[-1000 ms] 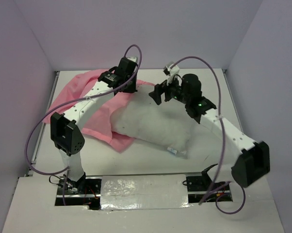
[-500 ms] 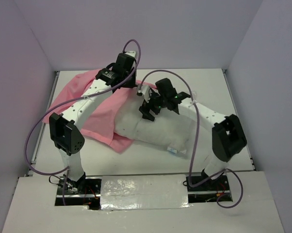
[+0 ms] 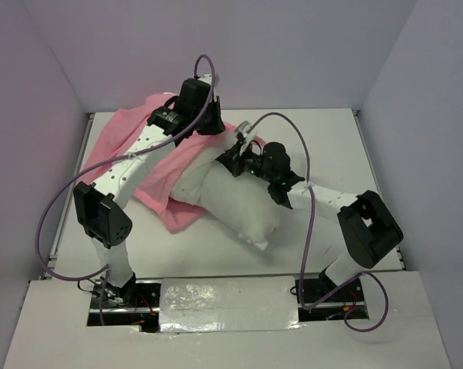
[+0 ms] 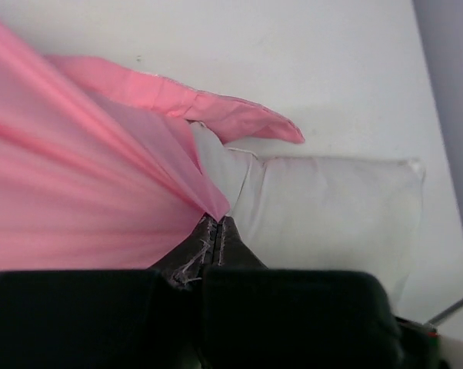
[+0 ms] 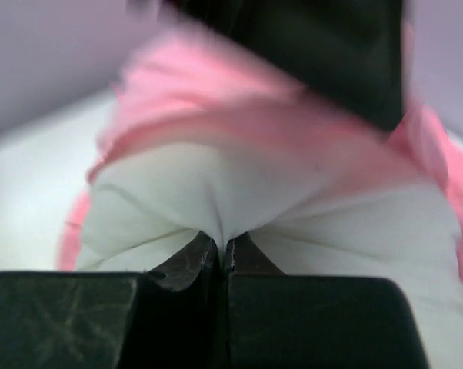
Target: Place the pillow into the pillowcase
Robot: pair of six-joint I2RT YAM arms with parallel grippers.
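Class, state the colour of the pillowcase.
The pillowcase is pink; the left wrist view shows it best.

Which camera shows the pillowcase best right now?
Top external: it shows most of the pillowcase, spread left and draped over the pillow. Left wrist shows only part of it; right wrist, a blurred pink band beyond the pillow.

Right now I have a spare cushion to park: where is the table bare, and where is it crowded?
Bare: the white table at its far-right corner, between the right arm and the walls; also the near strip in front of the plump white pillow. Crowded: centre and far left, where the thin pink fabric pillowcase and pillow overlap.
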